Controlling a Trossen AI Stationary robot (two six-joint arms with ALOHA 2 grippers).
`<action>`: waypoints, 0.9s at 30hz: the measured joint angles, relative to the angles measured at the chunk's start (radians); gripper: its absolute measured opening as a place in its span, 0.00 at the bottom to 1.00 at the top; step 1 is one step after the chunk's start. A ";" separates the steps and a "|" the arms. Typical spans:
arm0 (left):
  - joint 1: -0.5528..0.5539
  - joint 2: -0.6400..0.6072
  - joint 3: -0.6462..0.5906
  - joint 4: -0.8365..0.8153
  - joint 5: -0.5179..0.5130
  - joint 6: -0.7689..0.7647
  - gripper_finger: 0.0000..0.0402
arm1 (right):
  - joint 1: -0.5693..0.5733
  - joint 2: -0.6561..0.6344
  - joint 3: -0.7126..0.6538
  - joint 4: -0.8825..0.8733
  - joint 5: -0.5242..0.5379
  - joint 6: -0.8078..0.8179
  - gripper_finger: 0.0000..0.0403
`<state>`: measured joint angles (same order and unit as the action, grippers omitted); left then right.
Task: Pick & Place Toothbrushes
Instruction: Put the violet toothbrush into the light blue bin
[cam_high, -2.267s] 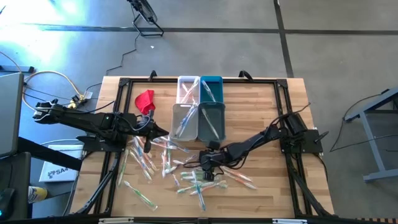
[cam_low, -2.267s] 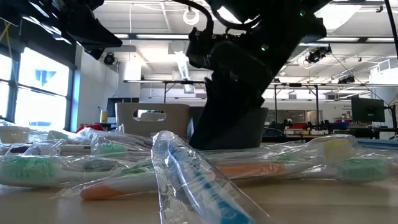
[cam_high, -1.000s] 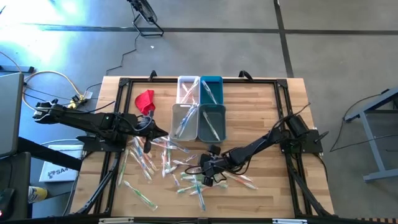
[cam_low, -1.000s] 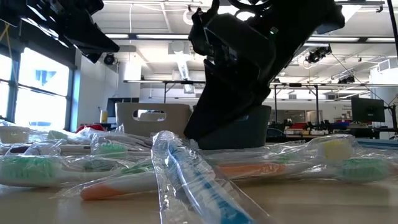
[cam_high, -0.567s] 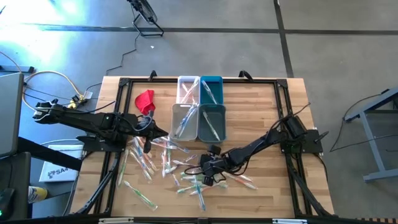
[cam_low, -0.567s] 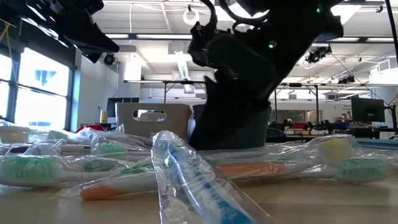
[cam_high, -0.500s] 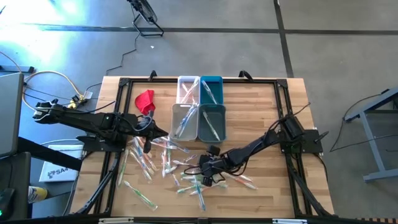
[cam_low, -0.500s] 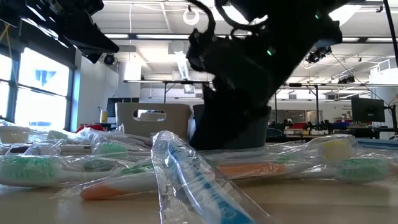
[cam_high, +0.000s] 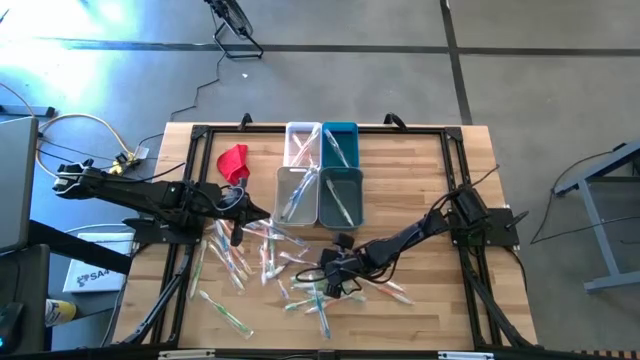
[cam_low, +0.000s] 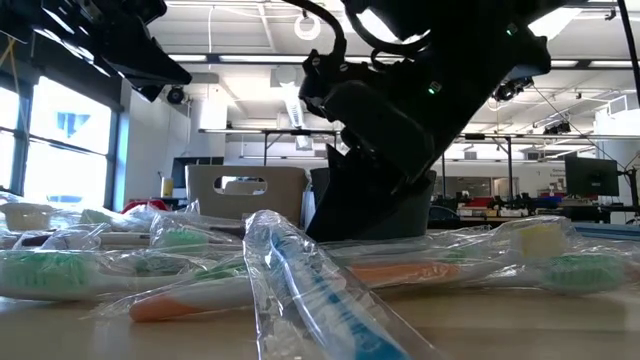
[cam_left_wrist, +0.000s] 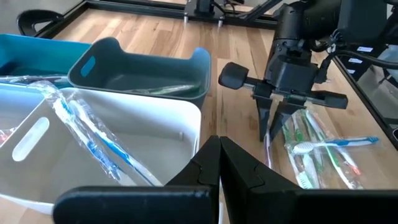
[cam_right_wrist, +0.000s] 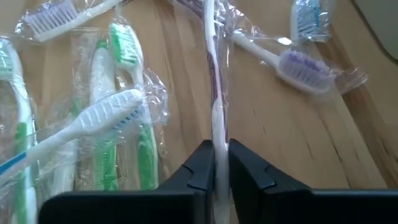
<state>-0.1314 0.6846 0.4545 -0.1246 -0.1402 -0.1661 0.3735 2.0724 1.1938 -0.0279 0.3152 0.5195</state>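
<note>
Wrapped toothbrushes (cam_high: 262, 256) lie scattered on the wooden table, in front of four small bins (cam_high: 320, 170) that hold a few more. My right gripper (cam_high: 335, 273) is down in the pile near the table's middle, shut on one wrapped toothbrush (cam_right_wrist: 215, 93) with a white and purple handle. It shows as a dark mass (cam_low: 385, 140) in the low view. My left gripper (cam_high: 240, 216) hangs shut above the table, left of the bins, and holds nothing (cam_left_wrist: 219, 168). My right gripper pinches the wrapped toothbrush's handle (cam_right_wrist: 216, 138) between its two fingers (cam_right_wrist: 200, 163), wrapper and all. The fingers slant down from the table's right side, and the brush runs straight on ahead of them. Its far part (cam_right_wrist: 210, 37) lies on the table among the others.
A red cloth (cam_high: 233, 161) lies at the far left of the table. Black frame rails (cam_high: 455, 160) run along the table's edges. Loose toothbrushes (cam_low: 300, 285) crowd the near middle; green and white ones (cam_right_wrist: 118, 106) lie right beside the held one.
My right gripper has sunk a little into the pile and shut on the white and purple toothbrush, which still lies on the table.
</note>
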 joint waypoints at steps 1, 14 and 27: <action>0.000 0.000 0.000 0.000 0.000 0.000 0.00 | 0.001 0.000 0.000 -0.001 0.000 0.000 0.05; 0.000 0.000 0.000 0.009 0.000 0.000 0.00 | 0.033 -0.219 -0.003 -0.220 0.051 -0.019 0.04; 0.000 0.000 0.000 0.058 -0.146 0.005 0.00 | -0.075 -0.576 -0.002 -0.373 0.288 -0.120 0.04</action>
<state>-0.1310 0.6849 0.4545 -0.0668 -0.2866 -0.1614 0.2987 1.4962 1.1923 -0.4012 0.6031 0.3994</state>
